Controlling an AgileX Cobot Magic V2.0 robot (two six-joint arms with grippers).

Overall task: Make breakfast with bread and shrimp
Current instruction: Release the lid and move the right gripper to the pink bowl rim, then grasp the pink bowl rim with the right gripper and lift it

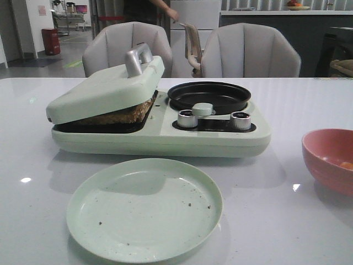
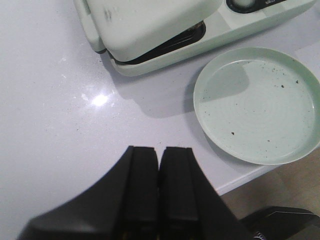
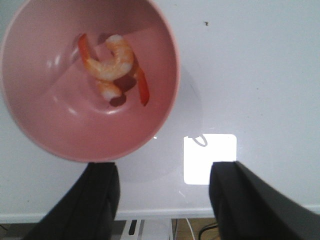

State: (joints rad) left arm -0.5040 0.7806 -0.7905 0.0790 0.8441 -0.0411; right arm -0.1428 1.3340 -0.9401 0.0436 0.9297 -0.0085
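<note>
Clearly the shrimp [image 3: 111, 65] is the delicate item here: small, curled, soft and probably slick, so it likely needs a gentle pinch across the thick middle of its curl, not at the thin reddish tail, where it could slip or tear. It lies in the pink bowl [image 3: 60, 135], in the upper left of the right wrist picture, resting on the bottom. The right claw [image 3: 164, 200] has its two dark fingers spread wide apart and holds nothing; it sits at the lower edge of that picture, over the white surface [image 3: 260, 75] just beside the bowl's rim, so the shrimp is up and to the left of the gap.

The bread [image 1: 122, 114] is light, spongy and easily crushed; a hold at the crust edge looks safest. It is pressed under the tilted lid [image 1: 105, 88] of the pale green cooker [image 1: 220, 138], left of centre in the front picture, with only a brown edge showing. The left claw [image 2: 159, 185] has its fingers pressed together, empty, well apart from the cooker, with the green plate [image 2: 240, 145] to its upper right.
</note>
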